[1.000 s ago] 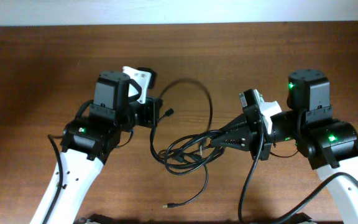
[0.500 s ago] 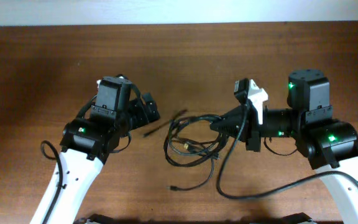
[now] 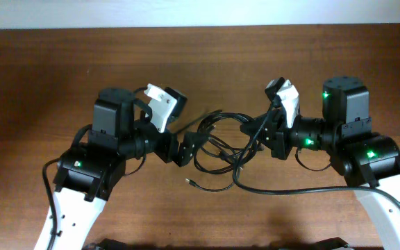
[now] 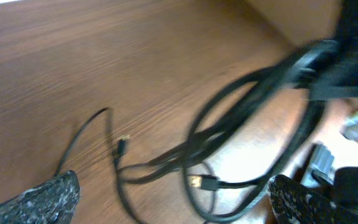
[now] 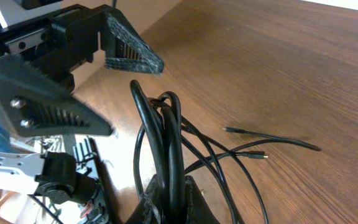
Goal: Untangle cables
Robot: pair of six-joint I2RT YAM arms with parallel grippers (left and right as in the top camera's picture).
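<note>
Both arms meet over the middle of the table (image 3: 40, 76), and the cables (image 3: 217, 142) sit in a black knot of loops right between them. The right gripper (image 3: 252, 139) has a bunch of strands pinched tight. From its wrist view they rise straight out of the clamped fingers (image 5: 191, 202) in a tall, narrow loop. The left gripper (image 3: 188, 147) is at the left edge of the knot with its jaws spread wide. Its own view is blurred, but the two fingertips (image 4: 55, 196) stand at the bottom corners with the tangle lying in the gap between them, and nothing is gripped there. Across in the right wrist view, those same open fingers face the loop from the far side. One loose end with a small plug (image 3: 189, 182) hangs in the air above the wood, just on the arms' side of the knot. The right wrist camera's own cable hangs in a low curve back to the right arm.
</note>
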